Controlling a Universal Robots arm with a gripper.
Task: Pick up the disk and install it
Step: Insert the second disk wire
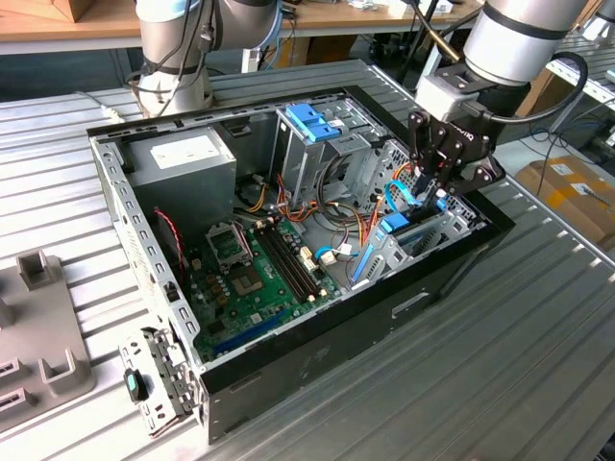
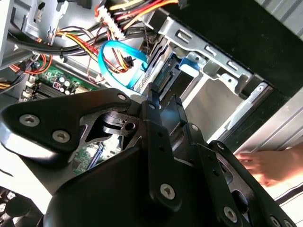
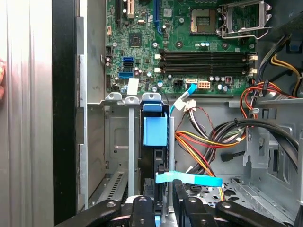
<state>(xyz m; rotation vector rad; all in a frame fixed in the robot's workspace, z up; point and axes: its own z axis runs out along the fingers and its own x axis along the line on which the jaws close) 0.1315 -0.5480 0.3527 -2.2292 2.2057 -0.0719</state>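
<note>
The disk (image 1: 402, 225) stands on edge in the metal drive bay (image 1: 452, 226) at the end of the open computer case on the exterior view's right. Its light blue side rail (image 3: 155, 132) runs down into the bay slot (image 3: 116, 142) in the first wrist view. My gripper (image 1: 434, 197) hangs straight above the bay. Its black fingers (image 3: 142, 210) are shut on the disk's upper end, and a bit of blue rail shows between them. In the second wrist view my gripper (image 2: 163, 97) points at the disk (image 2: 158, 75) in the bay.
A light blue flat cable (image 3: 189, 180) loops across just beside the fingers. Bundled power wires (image 3: 208, 142), the motherboard (image 1: 255, 279), the grey power supply (image 1: 183, 163) and a drive cage with a blue latch (image 1: 312, 120) fill the case. A person's hand (image 2: 265, 165) rests outside the case wall.
</note>
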